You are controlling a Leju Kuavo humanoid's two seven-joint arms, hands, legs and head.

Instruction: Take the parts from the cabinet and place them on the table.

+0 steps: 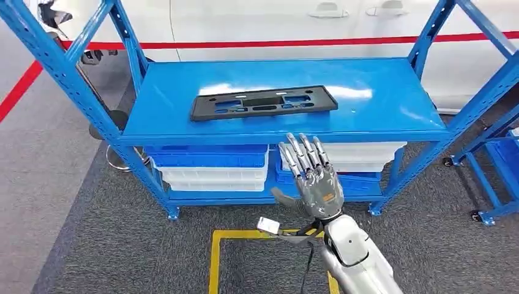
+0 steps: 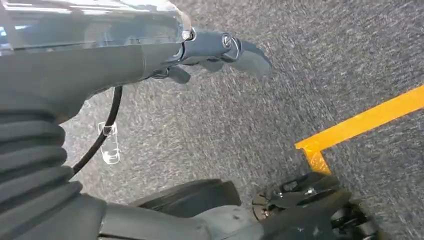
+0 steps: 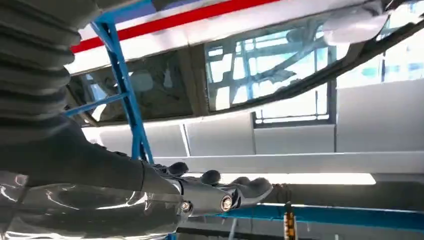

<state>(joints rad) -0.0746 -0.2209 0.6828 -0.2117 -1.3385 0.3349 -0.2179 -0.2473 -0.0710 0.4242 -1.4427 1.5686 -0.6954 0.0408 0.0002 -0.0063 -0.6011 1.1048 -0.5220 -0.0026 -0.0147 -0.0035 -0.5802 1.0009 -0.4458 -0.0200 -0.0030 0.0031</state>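
Right hand (image 1: 312,177) empty, fingers spread | black part (image 1: 263,102) on shelf (image 1: 379,98)

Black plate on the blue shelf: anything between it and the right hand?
Nothing visible. The right hand is raised, empty and fingers apart, in front of the shelf edge; the black plate lies alone beyond it.

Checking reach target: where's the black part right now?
In the head view the black part lies flat near the middle of the blue rack's top shelf, just beyond the open right robot hand raised before the shelf's front edge.
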